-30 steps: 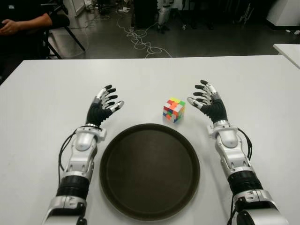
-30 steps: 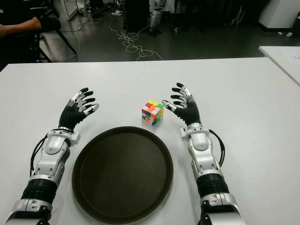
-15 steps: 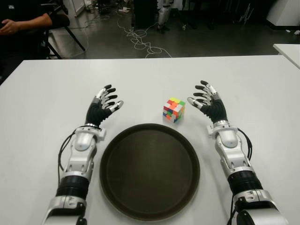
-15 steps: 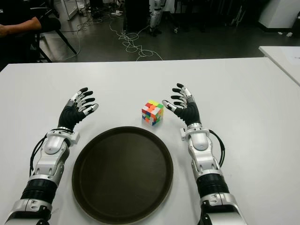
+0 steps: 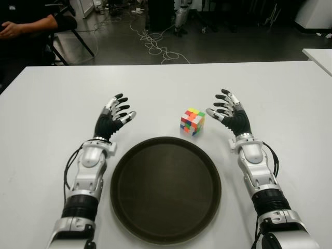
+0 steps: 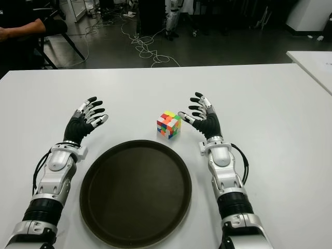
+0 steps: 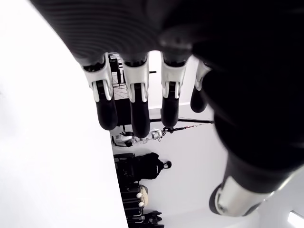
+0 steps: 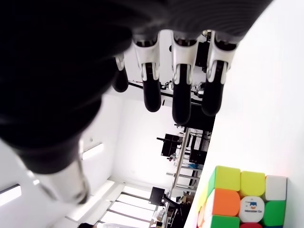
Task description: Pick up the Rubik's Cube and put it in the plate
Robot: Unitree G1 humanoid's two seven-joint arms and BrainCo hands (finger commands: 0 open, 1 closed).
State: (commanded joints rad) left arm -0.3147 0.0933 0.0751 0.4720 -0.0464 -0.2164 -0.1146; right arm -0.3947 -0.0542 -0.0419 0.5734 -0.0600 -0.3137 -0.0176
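Left eye view: a wide white counter (image 5: pixel 166 83) fills most of the frame. A round, dark brown, shallow plate (image 5: pixel 116 207) sits at lower centre. Just above its upper right rim, not touching it, stands a multicoloured Rubik's Cube (image 5: pixel 192 121) with red, orange, yellow, green and white squares. The left robot hand (image 5: pixel 114 118), black with silver joints, shows left of centre, above the plate's upper left edge, fingers spread and holding nothing. The right robot hand (image 5: pixel 231 114) shows right of the cube, near it but apart, palm turned toward it, fingers spread and empty. In the upper left corner a seated person's arm (image 5: pixel 28 23) is visible beyond the counter, and loose cables (image 5: pixel 155 44) lie on the dark floor at upper centre.

Right eye view: the same layout, with the cube (image 6: pixel 169 124) at centre, between the plate's (image 6: pixel 91 207) top rim and the right robot hand (image 6: pixel 203 116).

Left wrist view: the left robot hand's black-tipped fingers (image 7: pixel 137 116) extend straight over the white counter, released, nothing between them.

Right wrist view: the right robot hand's fingers (image 8: pixel 182 102) are extended and relaxed; the cube (image 8: pixel 242 202) sits in the lower right corner, clear of them, on the counter.
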